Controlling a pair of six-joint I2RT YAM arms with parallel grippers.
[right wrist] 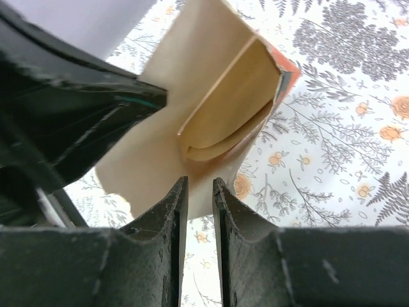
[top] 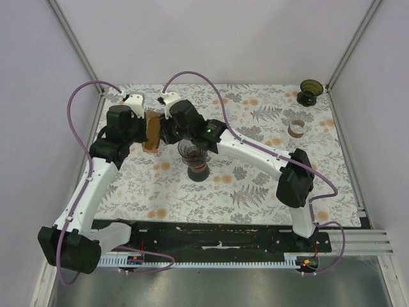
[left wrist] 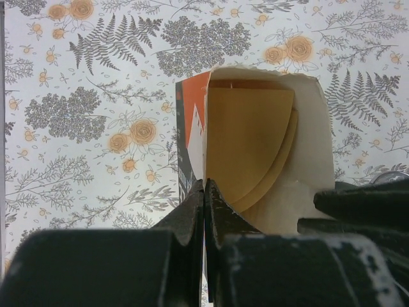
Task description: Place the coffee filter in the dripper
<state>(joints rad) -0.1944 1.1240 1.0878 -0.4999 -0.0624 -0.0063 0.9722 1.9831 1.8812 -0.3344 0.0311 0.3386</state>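
An opened orange-and-white filter box [top: 152, 131] is held up above the floral tablecloth, with tan coffee filters [left wrist: 249, 141] stacked inside. My left gripper [left wrist: 205, 185] is shut on the box's left wall. My right gripper [right wrist: 199, 182] is just outside the box's pale flap [right wrist: 160, 128], below the coffee filters [right wrist: 223, 109]. Its fingers stand a narrow gap apart with nothing between them. In the left wrist view the black right gripper [left wrist: 364, 204] shows beside the box. A dark dripper [top: 192, 152] sits on a brown cup [top: 198, 171] just to the right of the box.
An olive-green glass dripper-like piece [top: 309, 91] stands at the far right corner, and a brown ring [top: 296, 128] lies near it. Pale walls close in the table on the left, far and right sides. Purple cables arch over both arms.
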